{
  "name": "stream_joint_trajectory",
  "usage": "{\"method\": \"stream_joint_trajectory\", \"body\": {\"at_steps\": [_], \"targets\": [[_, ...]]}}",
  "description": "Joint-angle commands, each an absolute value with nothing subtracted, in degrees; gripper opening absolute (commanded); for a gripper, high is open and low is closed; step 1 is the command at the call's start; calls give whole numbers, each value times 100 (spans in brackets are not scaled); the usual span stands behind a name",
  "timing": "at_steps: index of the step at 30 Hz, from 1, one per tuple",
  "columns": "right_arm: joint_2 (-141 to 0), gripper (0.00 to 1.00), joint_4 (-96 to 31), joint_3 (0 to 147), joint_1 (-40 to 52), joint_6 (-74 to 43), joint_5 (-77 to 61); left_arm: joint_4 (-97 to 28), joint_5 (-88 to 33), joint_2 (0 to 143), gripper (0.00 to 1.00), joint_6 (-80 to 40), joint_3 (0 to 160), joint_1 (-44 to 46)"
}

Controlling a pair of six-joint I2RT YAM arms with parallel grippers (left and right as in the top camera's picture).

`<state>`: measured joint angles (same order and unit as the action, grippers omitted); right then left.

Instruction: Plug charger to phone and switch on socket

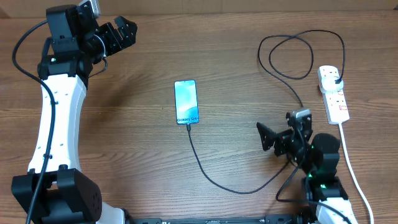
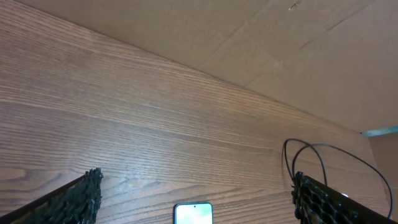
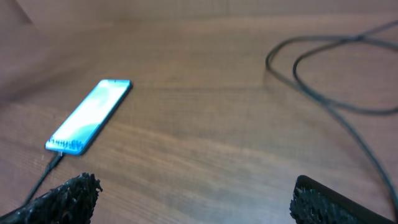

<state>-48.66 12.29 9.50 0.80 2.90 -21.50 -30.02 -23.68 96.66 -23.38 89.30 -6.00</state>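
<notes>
The phone [image 1: 186,102] lies face up mid-table, its blue screen lit. It also shows in the left wrist view [image 2: 193,213] and the right wrist view [image 3: 91,116]. The charger cable [image 1: 211,175] has its tip in the phone's near end. It curves right, loops at the back [image 1: 292,56] and its black plug [image 1: 336,79] sits in the white socket [image 1: 334,93] at the right. My left gripper [image 1: 119,32] is open and empty at the far left. My right gripper [image 1: 273,138] is open and empty, left of the socket, above the cable.
The socket's white cord [image 1: 351,165] runs toward the front right edge past my right arm's base. A cardboard wall [image 2: 280,43] stands behind the table. The cable loop shows in the right wrist view [image 3: 323,74] and the left wrist view [image 2: 311,155].
</notes>
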Motion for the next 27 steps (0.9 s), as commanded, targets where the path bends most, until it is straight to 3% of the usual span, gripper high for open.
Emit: {"method": "stream_joint_trajectory", "body": {"at_steps": [1, 8, 17, 27], "targets": [[-4525, 100, 1142, 609, 99, 305, -2239, -2982, -2335, 9590, 99, -2224, 9015, -598], [-3636, 100, 928, 36, 99, 305, -2202, -2982, -2335, 9590, 100, -2224, 9015, -598], [-2759, 100, -311, 45, 102, 307, -1846, -2982, -2335, 9590, 99, -2226, 9015, -598], [-906, 100, -336, 45, 102, 307, -1767, -2982, -2335, 9590, 99, -2224, 9015, -598]]}}
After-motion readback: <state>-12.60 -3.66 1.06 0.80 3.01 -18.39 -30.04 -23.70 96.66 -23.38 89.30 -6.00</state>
